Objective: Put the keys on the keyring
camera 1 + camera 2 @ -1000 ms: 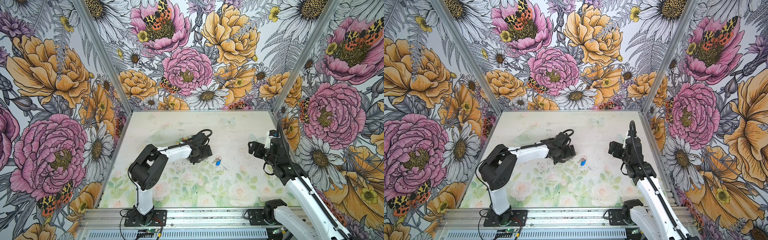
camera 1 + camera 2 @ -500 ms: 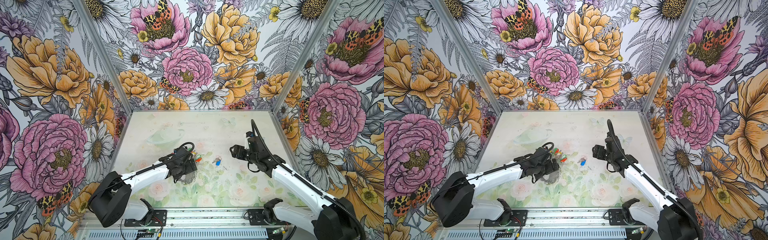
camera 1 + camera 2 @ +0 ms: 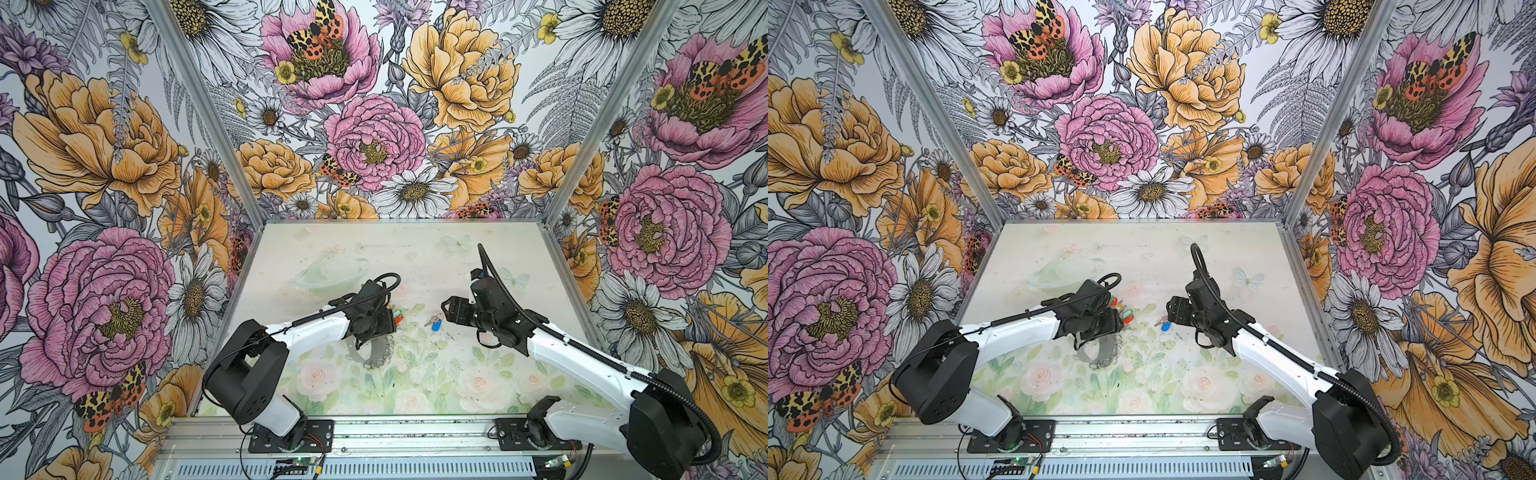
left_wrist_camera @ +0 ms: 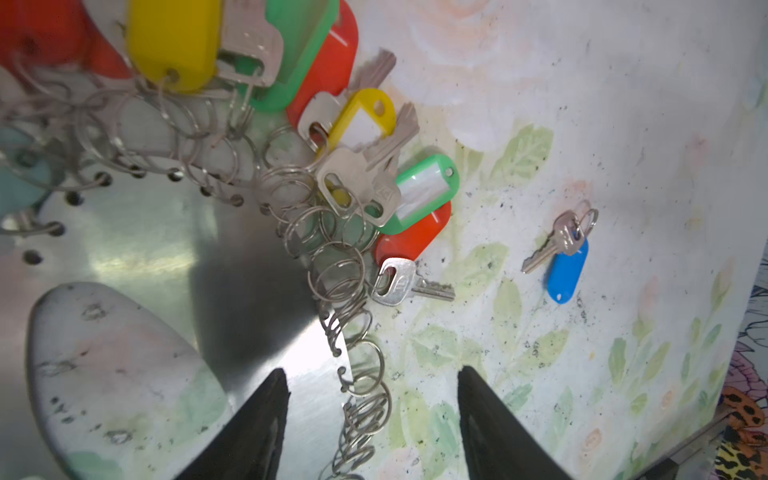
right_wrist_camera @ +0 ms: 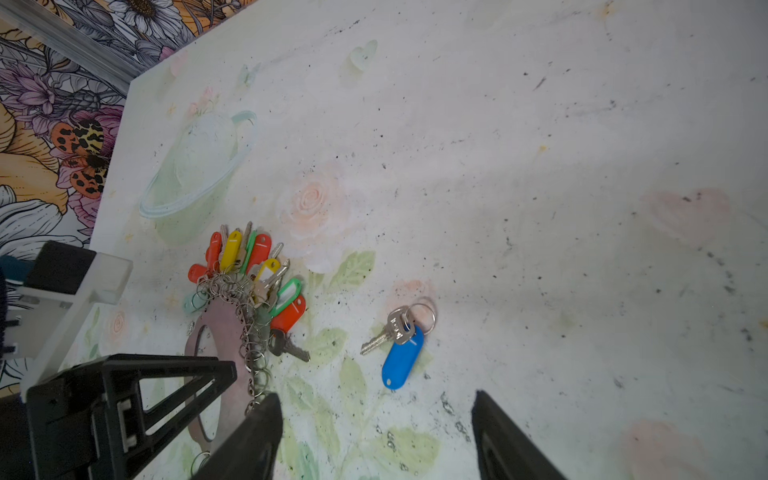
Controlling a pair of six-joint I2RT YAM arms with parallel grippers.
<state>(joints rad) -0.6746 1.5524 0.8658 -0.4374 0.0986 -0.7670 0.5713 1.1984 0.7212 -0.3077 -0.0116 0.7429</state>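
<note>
Both grippers have shifted within the last second: the left gripper (image 4: 370, 372) has drawn back toward 7 o'clock, uncovering the coloured tags, and the right gripper (image 5: 374, 399) has advanced from the 3 o'clock edge of the table (image 5: 540, 166) toward its middle. Left jaws stand apart astride the rim of the keyring (image 4: 145, 249), one finger over the steel plate, the other beyond the wire loops (image 4: 336, 270); nothing is clamped. In both top views the hoop lies flat at about 7 o'clock of the table's centre. Right jaws are likewise spread and empty. The loose blue-tagged key (image 5: 402, 361) lies just ahead of them, near the centre and at 3 o'clock of the tagged keys (image 5: 249, 266) already strung on the hoop. Probable hazards: a pinch landing on the springy loops instead of the plate would slip or bend them. A flat hoop offers little edge, so fingertips may scrape the table. Lifting the hoop would drag the hanging bunch, which could sweep the blue-tagged key aside. A grasp on the smooth tag rather than the split ring would let the key swing and miss a loop.
</note>
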